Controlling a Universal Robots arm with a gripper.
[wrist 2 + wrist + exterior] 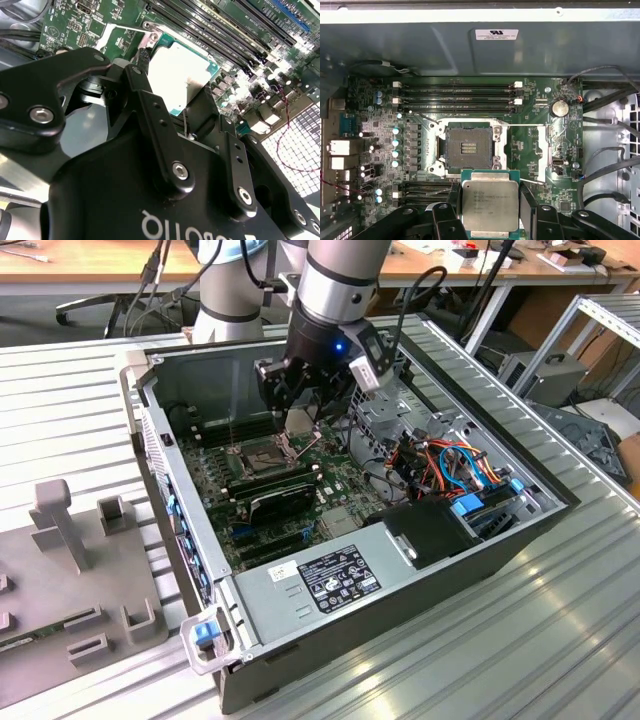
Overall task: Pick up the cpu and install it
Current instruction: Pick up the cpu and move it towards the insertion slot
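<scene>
My gripper (299, 412) hangs inside the open computer case, shut on the cpu (298, 421), a thin square chip with a silver-grey face. In the first wrist view the cpu (489, 204) sits between two black fingers (528, 206), held above the green motherboard (536, 146). It is just off to one side of the dark, open socket (468, 146), whose contact field is bare. In the second wrist view the cpu (177, 75) shows bright beyond the black finger links (152, 125). In the exterior view the socket (258, 454) lies below the gripper, toward the left.
Black memory slots (455, 92) run beside the socket. Bundled coloured cables (455, 465) and a black box (430, 530) fill the case's right side. The case walls (150, 430) enclose the board. A grey fixture with upright blocks (70, 530) sits at the exterior view's left.
</scene>
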